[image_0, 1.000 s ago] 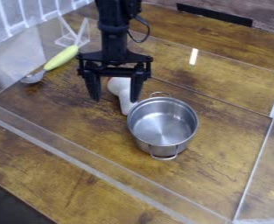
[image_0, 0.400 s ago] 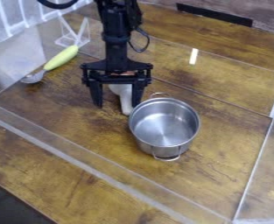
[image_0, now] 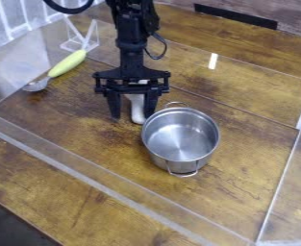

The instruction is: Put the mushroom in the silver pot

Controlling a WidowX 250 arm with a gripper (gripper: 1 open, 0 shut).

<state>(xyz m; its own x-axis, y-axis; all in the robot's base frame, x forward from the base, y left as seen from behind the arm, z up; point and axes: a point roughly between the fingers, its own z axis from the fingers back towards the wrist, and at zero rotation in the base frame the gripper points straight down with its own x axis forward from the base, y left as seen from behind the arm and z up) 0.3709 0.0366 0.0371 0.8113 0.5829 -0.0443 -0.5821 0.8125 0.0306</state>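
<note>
The mushroom (image_0: 138,111) lies on the wooden table just left of the silver pot (image_0: 180,135). Its white stem shows between the fingers, and its cap is mostly hidden under the gripper. My gripper (image_0: 135,108) is lowered straight over the mushroom, with one black finger (image_0: 115,109) on each side of the stem. The jaws stand partly apart around it, and I see no firm contact. The pot stands upright with nothing inside, its rim close to the right finger.
A long yellow-green object (image_0: 68,63) lies at the back left near a clear rack (image_0: 78,38). A small round grey item (image_0: 36,86) sits at the left. Low clear walls (image_0: 101,183) fence the work area along the front and right.
The gripper has come down over the mushroom and its fingers have drawn closer together around the stem. The pot has stayed nearly in place, and the mushroom has shifted a little.
</note>
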